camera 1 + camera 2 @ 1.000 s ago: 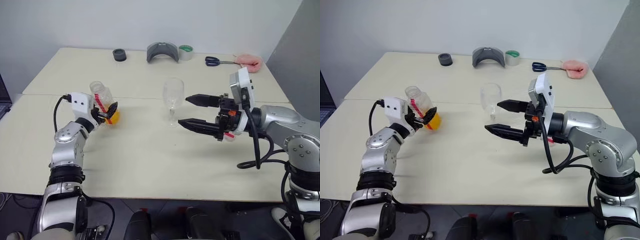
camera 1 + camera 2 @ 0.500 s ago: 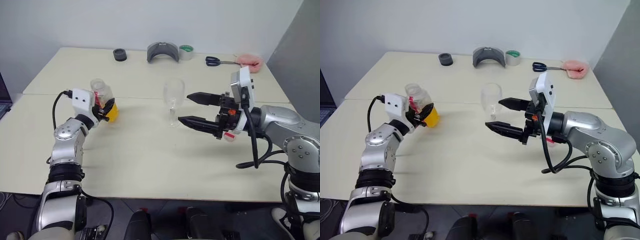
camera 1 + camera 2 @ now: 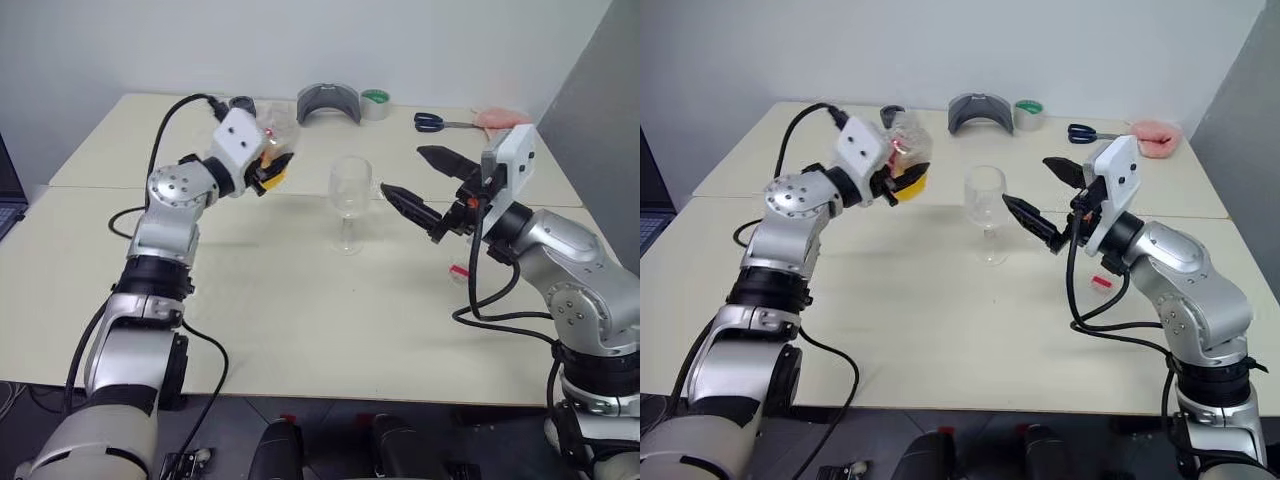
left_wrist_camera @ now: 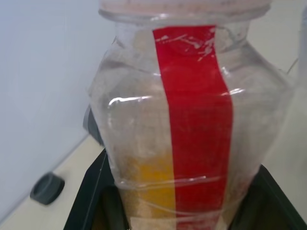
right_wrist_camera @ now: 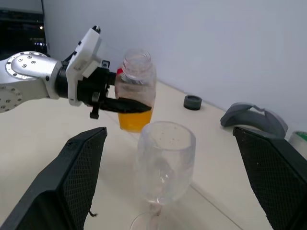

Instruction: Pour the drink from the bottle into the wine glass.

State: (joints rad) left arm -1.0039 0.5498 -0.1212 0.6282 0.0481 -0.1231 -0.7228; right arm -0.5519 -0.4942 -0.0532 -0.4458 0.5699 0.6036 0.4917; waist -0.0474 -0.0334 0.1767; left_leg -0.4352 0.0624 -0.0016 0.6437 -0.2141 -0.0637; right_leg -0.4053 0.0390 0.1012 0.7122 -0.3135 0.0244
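My left gripper (image 3: 272, 168) is shut on the bottle (image 3: 908, 148), holding it roughly upright in the air to the left of the wine glass (image 3: 349, 203). The bottle is clear with a red strip (image 4: 199, 120) and an open mouth. The orange drink (image 5: 135, 120) fills its lower part. The empty glass stands on the table (image 3: 300, 320). My right gripper (image 3: 1027, 179) is open just right of the glass bowl, apart from it, its fingers (image 5: 72, 177) pointing toward the glass.
A small pink-red piece (image 3: 458, 272) lies on the table below my right arm. Along the far edge sit a dark ring (image 3: 238, 105), a grey curved object (image 3: 327, 103), a tape roll (image 3: 373, 102), scissors (image 3: 430, 122) and a pink thing (image 3: 500, 118).
My left arm has lifted the bottle off the table and carried it right, toward the glass, keeping it roughly upright. My right gripper shifted and tilted beside the glass, staying open.
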